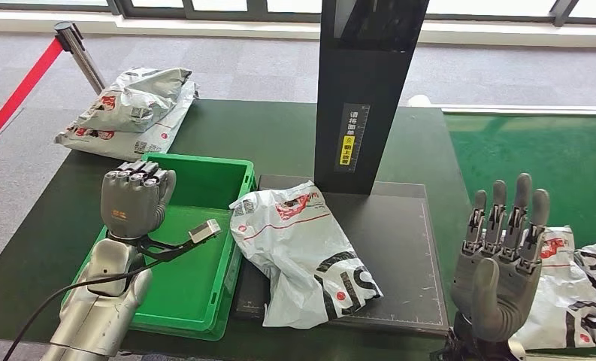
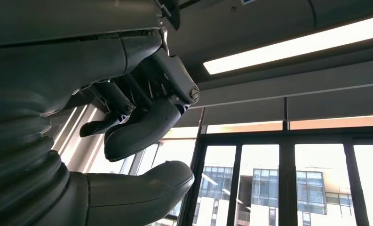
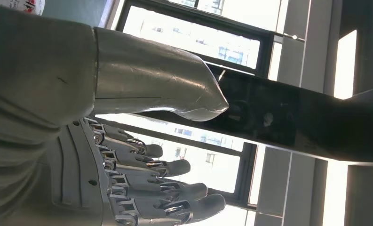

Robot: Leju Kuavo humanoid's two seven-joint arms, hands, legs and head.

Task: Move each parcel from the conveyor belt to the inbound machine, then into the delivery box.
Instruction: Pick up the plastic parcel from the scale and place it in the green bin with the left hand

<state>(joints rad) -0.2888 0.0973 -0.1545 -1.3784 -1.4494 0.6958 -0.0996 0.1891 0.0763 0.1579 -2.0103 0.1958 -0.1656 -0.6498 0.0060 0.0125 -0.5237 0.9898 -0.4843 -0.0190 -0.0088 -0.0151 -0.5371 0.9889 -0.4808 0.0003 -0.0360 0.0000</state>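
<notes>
A white parcel (image 1: 304, 252) with red and black print lies crumpled on the dark plate of the inbound machine (image 1: 400, 248), overhanging its front left edge. The machine's black post (image 1: 362, 90) rises behind it. To its left stands the green delivery box (image 1: 197, 180), with nothing inside. More white parcels (image 1: 573, 289) lie on the green conveyor belt (image 1: 535, 158) at the right. My left hand (image 1: 134, 198) is raised over the box's left side, fingers curled in, holding nothing (image 2: 142, 122). Beside the belt parcels, my right hand (image 1: 499, 259) stands upright with straight, spread fingers (image 3: 165, 188).
Two more parcels (image 1: 129, 109) are piled at the table's far left corner. A red barrier strap on a metal post (image 1: 73, 37) stands beyond them on the grey carpet. A cable runs from my left wrist over the box.
</notes>
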